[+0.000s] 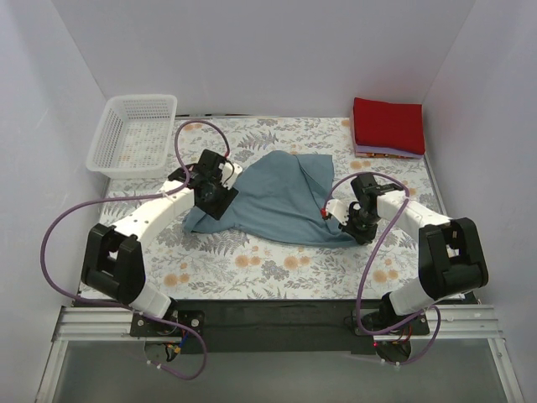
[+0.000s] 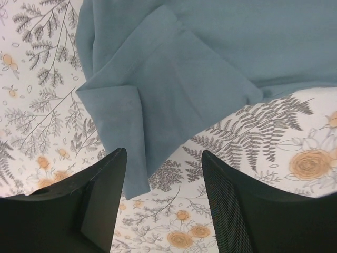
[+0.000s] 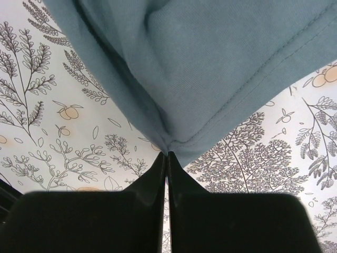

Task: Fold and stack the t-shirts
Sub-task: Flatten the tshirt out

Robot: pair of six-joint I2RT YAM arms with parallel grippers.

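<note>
The slate-blue t-shirt (image 1: 281,197) lies crumpled in the middle of the floral tablecloth. My left gripper (image 1: 216,197) is open at the shirt's left edge, with a sleeve corner (image 2: 138,158) lying below its fingers (image 2: 102,200), untouched. My right gripper (image 1: 351,222) is shut on a hemmed corner of the blue shirt (image 3: 174,134) at its right end. The folded red t-shirt (image 1: 388,124) lies at the back right on top of a thin lavender-pink one (image 1: 382,154).
A white mesh basket (image 1: 134,133) stands at the back left. The floral tablecloth (image 1: 252,264) covers the table. White walls close in on three sides. Purple cables loop from both arms.
</note>
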